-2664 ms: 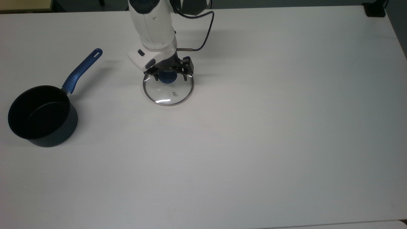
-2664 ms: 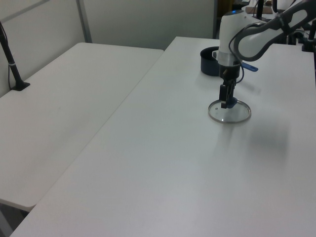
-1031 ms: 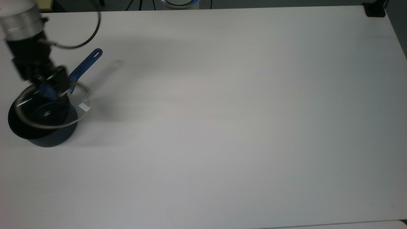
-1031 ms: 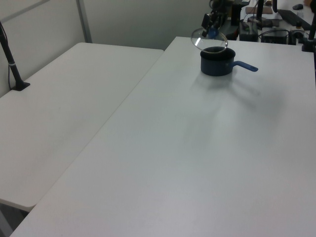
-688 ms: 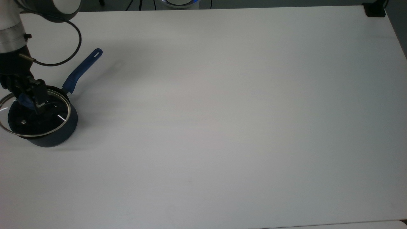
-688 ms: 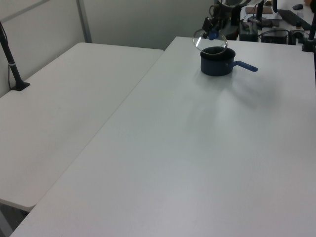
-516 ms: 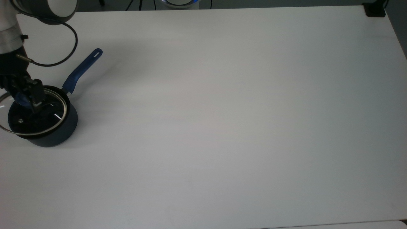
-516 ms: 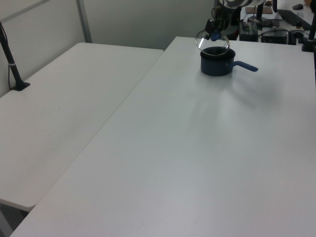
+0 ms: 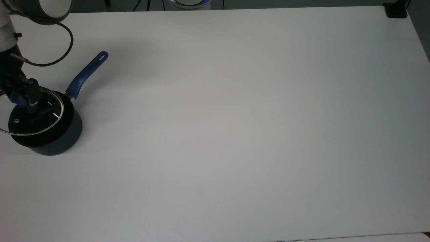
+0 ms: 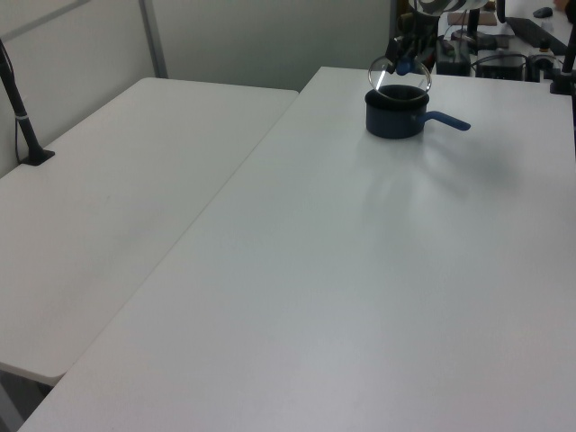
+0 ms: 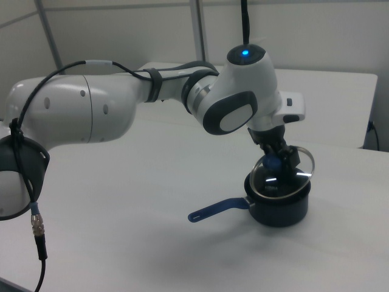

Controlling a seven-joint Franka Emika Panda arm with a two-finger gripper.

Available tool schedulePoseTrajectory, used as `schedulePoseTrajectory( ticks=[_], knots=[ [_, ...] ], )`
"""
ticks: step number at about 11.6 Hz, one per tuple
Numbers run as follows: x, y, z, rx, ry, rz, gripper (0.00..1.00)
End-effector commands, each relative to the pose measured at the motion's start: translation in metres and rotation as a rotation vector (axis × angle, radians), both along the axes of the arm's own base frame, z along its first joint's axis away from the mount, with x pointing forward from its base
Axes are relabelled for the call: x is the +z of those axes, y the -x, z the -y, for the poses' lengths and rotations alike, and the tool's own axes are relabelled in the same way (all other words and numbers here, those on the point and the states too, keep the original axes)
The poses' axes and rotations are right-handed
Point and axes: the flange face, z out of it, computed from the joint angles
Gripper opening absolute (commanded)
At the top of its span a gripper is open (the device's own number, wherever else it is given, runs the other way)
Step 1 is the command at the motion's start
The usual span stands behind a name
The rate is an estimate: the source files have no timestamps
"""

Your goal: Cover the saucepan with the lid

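One saucepan, one lid, and one gripper are on view; two white surfaces stand side by side.

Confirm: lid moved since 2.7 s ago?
Yes. The lid went from mid-table toward the top view's left; now tilted over the saucepan, held by the hand.

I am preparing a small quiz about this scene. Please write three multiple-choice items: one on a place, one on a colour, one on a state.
1. In the top view, the saucepan stands at the table's
A. left edge
B. centre
C. right edge

2. The saucepan's handle is
A. red
B. blue
C. yellow

3. The lid is
A. flat on the table
B. seated level in the saucepan
C. held tilted over the saucepan

Answers: 1 A, it sits at the top view's far left. 2 B, the handle is plainly blue. 3 C, the gripper grips its knob, one edge raised.
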Motion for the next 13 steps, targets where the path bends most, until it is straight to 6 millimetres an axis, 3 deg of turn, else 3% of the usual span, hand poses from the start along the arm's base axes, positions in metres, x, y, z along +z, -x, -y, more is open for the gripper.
schedulePoseTrajectory(
  ticks=[1,3,6,7,8,11,12,13],
  knots=[
    [-0.004,0.004,-0.006,0.021,-0.011,-0.023,0.35],
    [-0.011,0.005,-0.008,0.022,-0.014,-0.032,0.37],
    [-0.011,0.006,-0.007,0.019,-0.017,-0.033,0.75],
    [-0.011,0.005,-0.008,0.020,-0.017,-0.033,0.81],
    [-0.011,0.005,-0.008,0.022,-0.015,-0.033,1.00],
    [-0.006,0.006,-0.008,0.019,-0.012,-0.025,1.00],
    [0.003,0.007,-0.009,0.021,-0.012,-0.018,1.00],
    [0.027,0.013,-0.011,0.019,-0.006,0.012,1.00]
  ],
)
